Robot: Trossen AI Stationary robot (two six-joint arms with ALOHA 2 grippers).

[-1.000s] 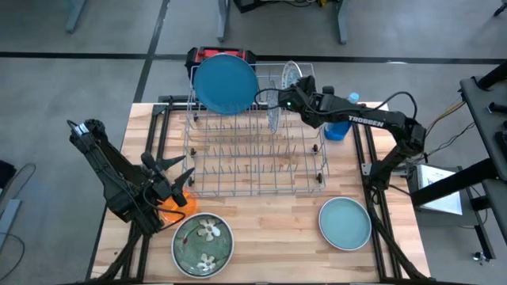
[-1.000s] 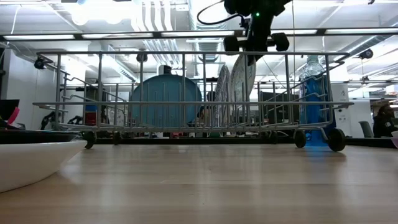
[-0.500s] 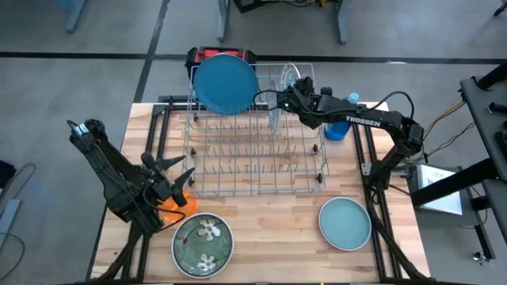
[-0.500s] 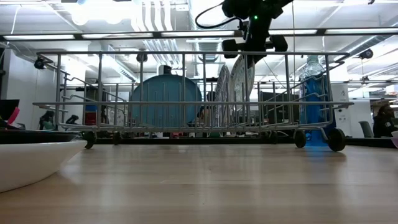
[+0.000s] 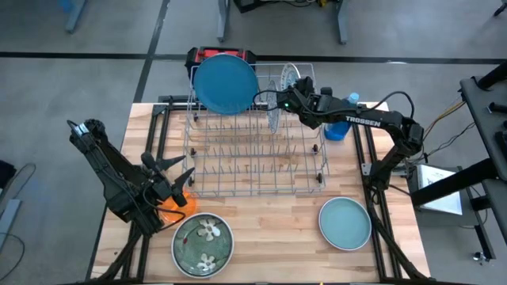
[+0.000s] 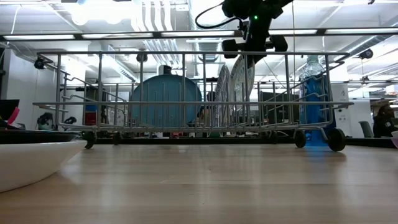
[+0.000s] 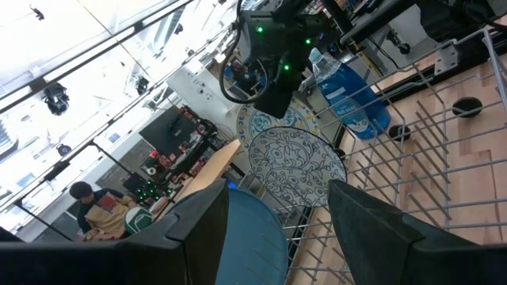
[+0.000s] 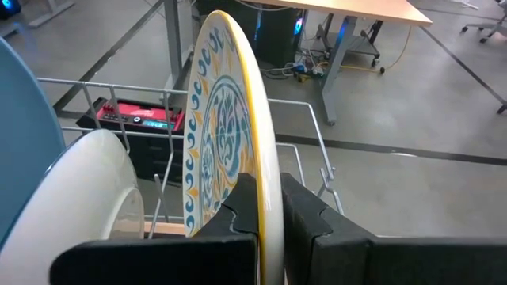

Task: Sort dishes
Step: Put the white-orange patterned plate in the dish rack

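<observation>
At the far right of the wire rack [image 5: 255, 150], the right gripper [image 5: 288, 96] has its fingers pressed together on the top rim of a patterned plate [image 8: 226, 134], which stands on edge in the far row of tines. The right wrist view shows the yellow rim caught between the two dark fingers, with a white plate [image 8: 95, 190] just beside it on one side and the large blue plate [image 5: 226, 83] beyond that. The held plate's flat faces look left and right along the rack, so its long axis runs upright and near-to-far; from the low view its lower edge seems down among the wires, though I cannot tell whether it is fully seated. The move ahead likely turns on that: letting go only once the plate is propped between tines, then lifting straight up, since the white plate is close on the left and the blue bottle [image 5: 341, 127] stands just right of the rack. The left gripper [image 5: 170, 184] waits with fingers spread at the near left corner of the rack, over a small orange plate [image 5: 176, 203], close to the green flowered plate [image 5: 203, 241]. A teal plate [image 5: 345, 222] lies flat on the table [image 5: 269, 237] near right, nearer the right arm, with open room around it
</observation>
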